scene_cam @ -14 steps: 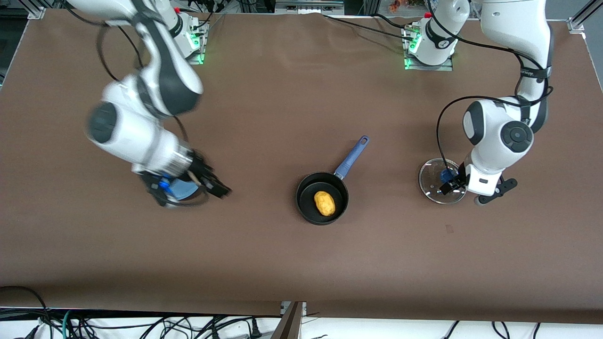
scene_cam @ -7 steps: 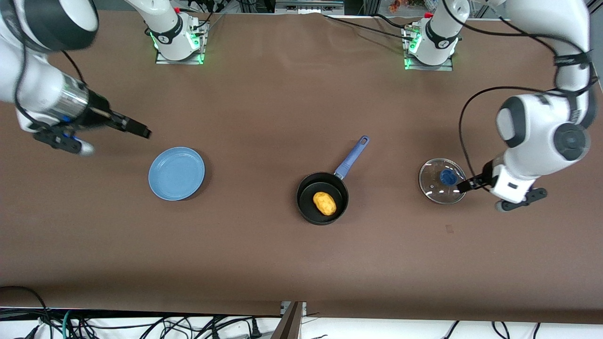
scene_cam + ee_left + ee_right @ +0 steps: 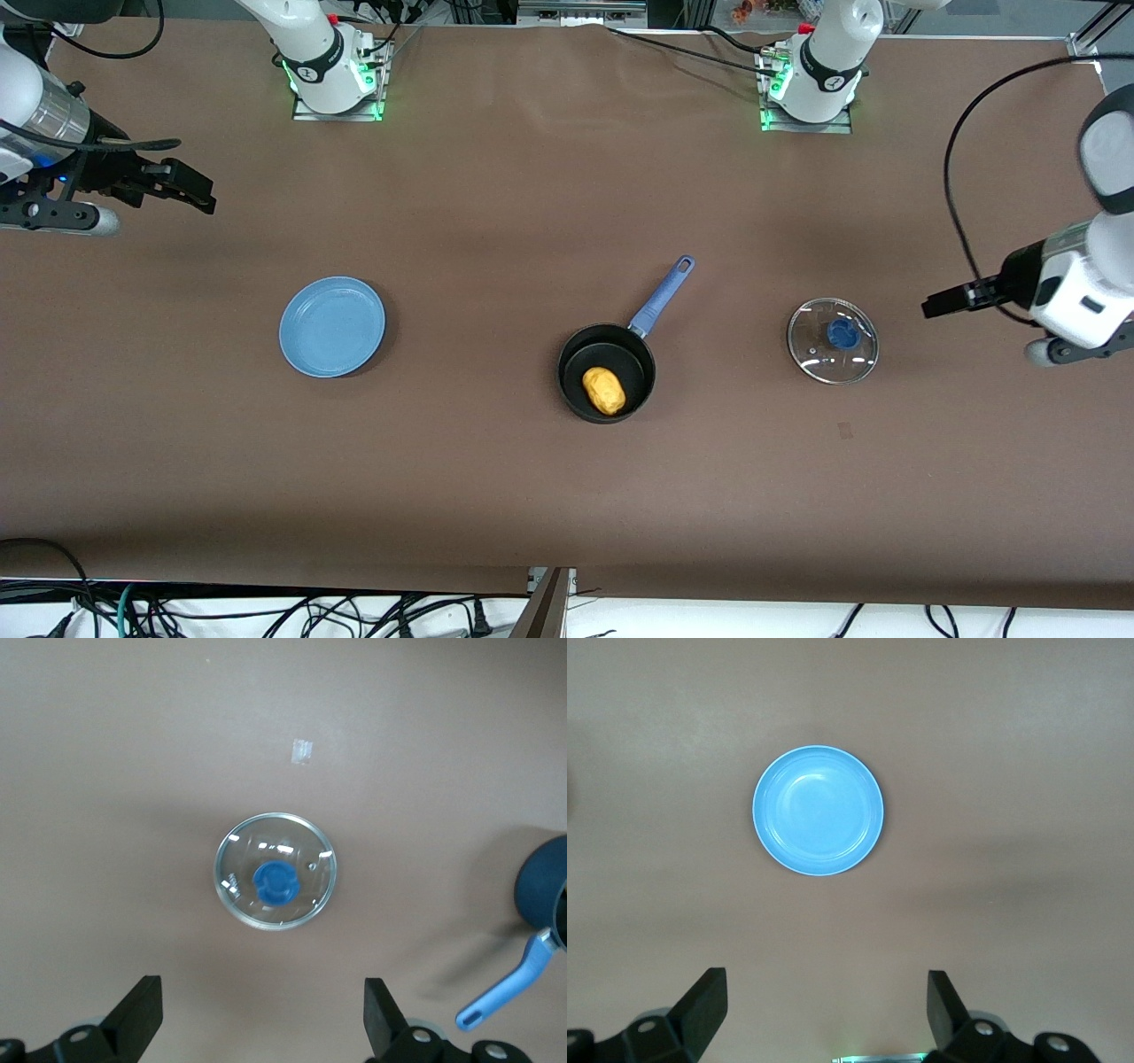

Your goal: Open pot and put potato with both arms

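Front view: potato point(image 3: 604, 391) in pot point(image 3: 607, 373), both open tools at table ends.

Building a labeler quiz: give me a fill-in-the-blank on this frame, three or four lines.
1. The potato lies in the ____.
2. The glass lid rests on the table at the ____ arm's end.
3. The blue plate holds ____.
4. The left gripper and right gripper are both ____.

Missing words: pot; left; nothing; open

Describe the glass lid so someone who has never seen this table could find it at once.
Start at the black pot mid-table, which holds the potato. Toward the left arm's end, beside the pot, the lid lies flat on the brown table. It alone is clear glass with a blue knob; the plate is solid blue.
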`<control>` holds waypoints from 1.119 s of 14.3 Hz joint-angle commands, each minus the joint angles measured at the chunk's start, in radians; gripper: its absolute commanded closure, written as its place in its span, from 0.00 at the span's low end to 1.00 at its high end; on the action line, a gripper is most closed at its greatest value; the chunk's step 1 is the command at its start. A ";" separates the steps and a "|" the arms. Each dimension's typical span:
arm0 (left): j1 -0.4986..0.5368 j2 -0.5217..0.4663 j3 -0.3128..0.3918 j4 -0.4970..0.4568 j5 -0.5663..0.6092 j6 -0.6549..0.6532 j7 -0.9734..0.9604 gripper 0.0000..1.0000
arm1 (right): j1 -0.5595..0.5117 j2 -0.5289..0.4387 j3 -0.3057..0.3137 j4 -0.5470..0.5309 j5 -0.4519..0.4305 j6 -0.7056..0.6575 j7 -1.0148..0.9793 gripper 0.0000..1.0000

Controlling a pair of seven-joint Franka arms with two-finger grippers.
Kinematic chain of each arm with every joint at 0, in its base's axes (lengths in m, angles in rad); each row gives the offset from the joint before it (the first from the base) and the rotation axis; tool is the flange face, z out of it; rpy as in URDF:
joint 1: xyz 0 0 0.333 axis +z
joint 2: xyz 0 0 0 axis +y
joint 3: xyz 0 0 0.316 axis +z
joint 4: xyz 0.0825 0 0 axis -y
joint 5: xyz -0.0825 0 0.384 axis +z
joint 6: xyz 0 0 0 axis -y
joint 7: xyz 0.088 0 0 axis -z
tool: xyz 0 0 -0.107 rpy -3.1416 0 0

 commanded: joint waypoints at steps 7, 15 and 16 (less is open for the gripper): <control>0.047 0.037 0.005 0.207 0.038 -0.217 0.163 0.00 | 0.009 0.052 0.017 0.070 -0.014 -0.024 -0.026 0.01; 0.055 0.082 0.000 0.223 0.061 -0.162 0.181 0.00 | 0.020 0.052 0.019 0.070 -0.027 -0.020 -0.029 0.01; 0.055 0.083 0.000 0.223 0.060 -0.154 0.181 0.00 | 0.020 0.052 0.019 0.070 -0.027 -0.021 -0.030 0.01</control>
